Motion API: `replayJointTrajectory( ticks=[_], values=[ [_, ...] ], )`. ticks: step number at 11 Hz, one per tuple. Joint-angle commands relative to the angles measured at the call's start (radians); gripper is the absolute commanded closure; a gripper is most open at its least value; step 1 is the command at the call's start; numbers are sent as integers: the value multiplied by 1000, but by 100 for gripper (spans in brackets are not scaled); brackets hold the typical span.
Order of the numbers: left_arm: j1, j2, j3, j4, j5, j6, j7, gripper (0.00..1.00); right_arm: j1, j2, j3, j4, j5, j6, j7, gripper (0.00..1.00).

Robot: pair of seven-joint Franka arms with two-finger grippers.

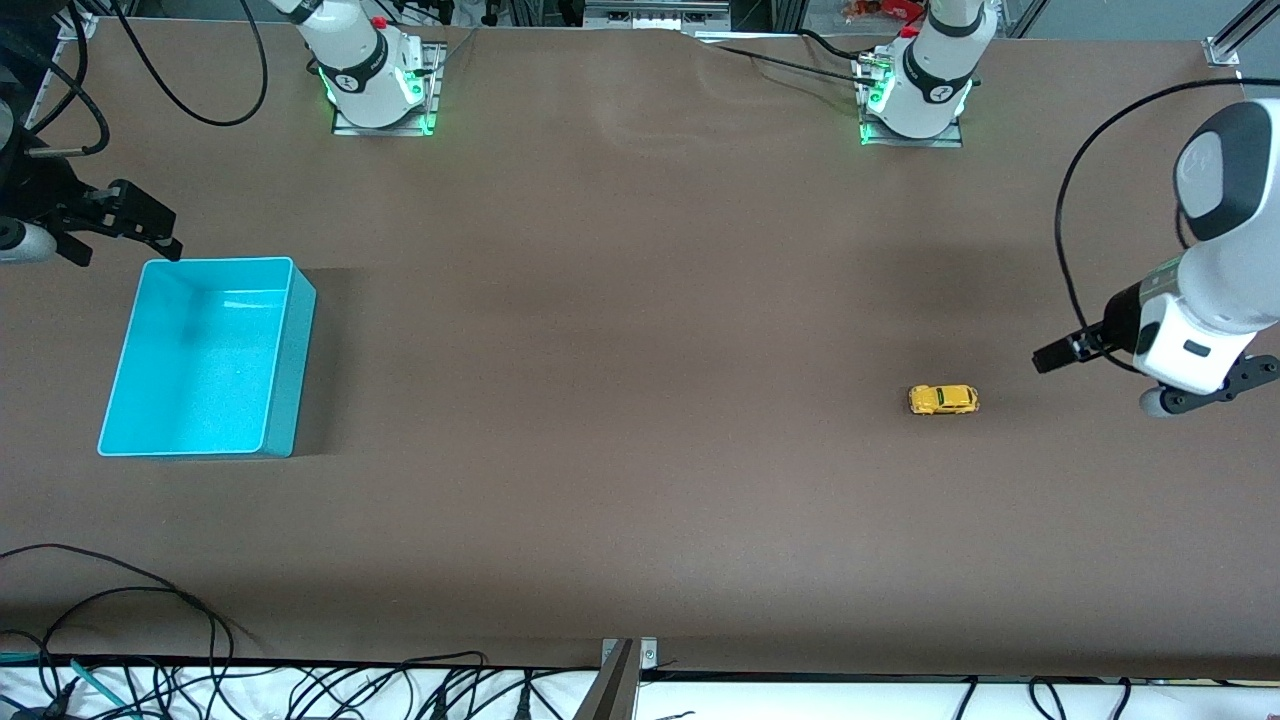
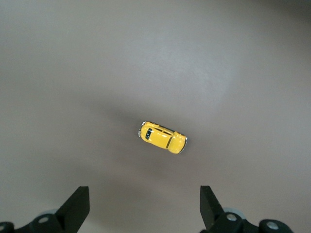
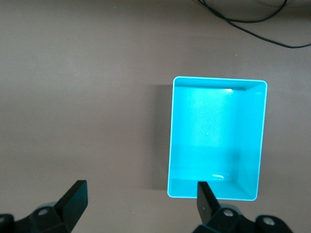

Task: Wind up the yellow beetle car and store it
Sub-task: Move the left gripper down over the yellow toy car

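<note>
Presently on my list: one yellow beetle car point(image 1: 943, 400), standing on its wheels on the brown tabletop point(image 1: 620, 420), lower right of the front frame, toward the left arm's end. One turquoise bin point(image 1: 205, 357), nothing in it, middle left of that frame, well apart from the car. Left tool point(image 2: 145, 208): fingers apart, holding nothing, up in the air near the car at the frame's right edge. Right tool point(image 3: 141, 206): fingers apart, holding nothing, waiting over the tabletop beside the bin. Step in hand, as I judge it: fetching the car with the left arm. I would centre the open fingers over the body, turn the wrist so they close across the car's narrow sides, come straight down, and grip low enough that the wheels can be dragged back for winding. Left wrist frame shows the car lying slantwise between the fingers' line, a detail the front frame gives poorly; right wrist frame also shows the bin's bare floor.
</note>
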Motion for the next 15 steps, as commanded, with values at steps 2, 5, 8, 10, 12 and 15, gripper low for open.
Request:
replayJointTrajectory(
  ticks=[2, 5, 8, 10, 12, 15],
  values=[
    [-15, 89, 1, -2, 12, 104, -557, 0, -6, 2, 1, 23, -11, -24, -12, 0],
    [-15, 167, 2, -10, 29, 178, -947, 0, -6, 2, 1, 23, -11, -24, -12, 0],
    [-8, 184, 5, -127, 31, 308, -1075, 0, -6, 2, 1, 23, -11, -24, -12, 0],
    [-12, 181, 4, -239, 96, 423, -1109, 0, -6, 2, 1, 23, -11, -24, -12, 0],
    [-15, 186, 4, -305, 138, 538, -1201, 0, -6, 2, 1, 23, -11, -24, -12, 0],
    [-12, 193, 2, -378, 152, 676, -1246, 0, -6, 2, 1, 23, -11, -24, -12, 0]
  ],
)
